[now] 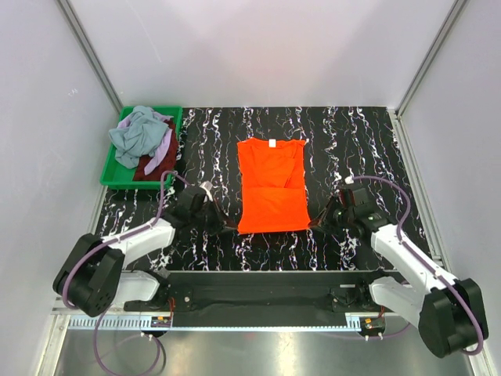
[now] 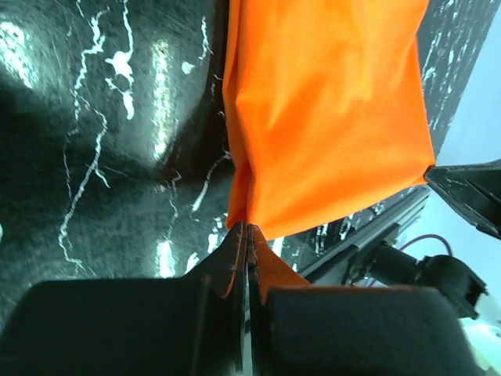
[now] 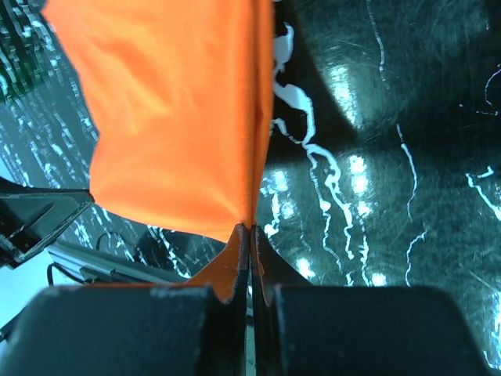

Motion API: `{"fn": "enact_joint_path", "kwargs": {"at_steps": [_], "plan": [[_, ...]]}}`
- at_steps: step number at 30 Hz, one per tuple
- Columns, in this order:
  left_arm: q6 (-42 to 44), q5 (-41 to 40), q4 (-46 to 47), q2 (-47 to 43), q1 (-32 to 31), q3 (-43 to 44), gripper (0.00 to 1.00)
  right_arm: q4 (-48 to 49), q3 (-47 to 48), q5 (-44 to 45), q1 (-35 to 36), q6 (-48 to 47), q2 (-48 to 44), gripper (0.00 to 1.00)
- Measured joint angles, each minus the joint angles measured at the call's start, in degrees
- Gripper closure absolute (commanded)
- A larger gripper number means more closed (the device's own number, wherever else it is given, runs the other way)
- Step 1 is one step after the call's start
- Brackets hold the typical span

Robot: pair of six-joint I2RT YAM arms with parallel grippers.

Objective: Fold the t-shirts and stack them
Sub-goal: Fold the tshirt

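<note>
Left tool (image 2: 249, 232) and right tool (image 3: 250, 232) pinch orange t-shirt (image 1: 272, 184); label (image 1: 272, 143) illegible.

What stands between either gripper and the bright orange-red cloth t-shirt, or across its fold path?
Nothing visible. The left gripper and right gripper each pinch a near hem corner of the bright orange-red cloth t-shirt; its collar half lies bare, the green plastic bin well aside.

dark red shirt (image 1: 146, 168) mostly hidden under grey-blue shirt (image 1: 136, 135), neck label (image 1: 272, 143) unreadable
</note>
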Motion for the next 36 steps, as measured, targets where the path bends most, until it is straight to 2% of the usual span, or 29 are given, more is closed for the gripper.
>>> {"fn": "enact_joint_path", "kwargs": {"at_steps": [6,11,17,22,36], "plan": [[-0.5,-0.8,-6.1,-2.5,-0.7,3.5,1.0,-4.5,3.8,1.1,0.0,-1.3,-4.3,1.0],[-0.3,-2.0,-9.9,-5.0,-0.8,6.2,1.0,-6.3,5.0,1.6,0.0,-1.7,-4.9,1.0],[1.9,-4.1,-15.2,-5.0,-0.9,13.7,1.0,-8.5,9.8,4.1,0.1,-2.6,-3.6,1.0],[4.8,-6.1,-17.6,-1.0,-0.1,22.5,1.0,-8.0,17.0,6.8,0.1,-3.8,1.2,1.0],[11.0,-4.4,-19.4,15.9,9.0,42.7,1.0,-4.6,36.0,10.4,-0.1,-8.5,22.2,1.0]]}}
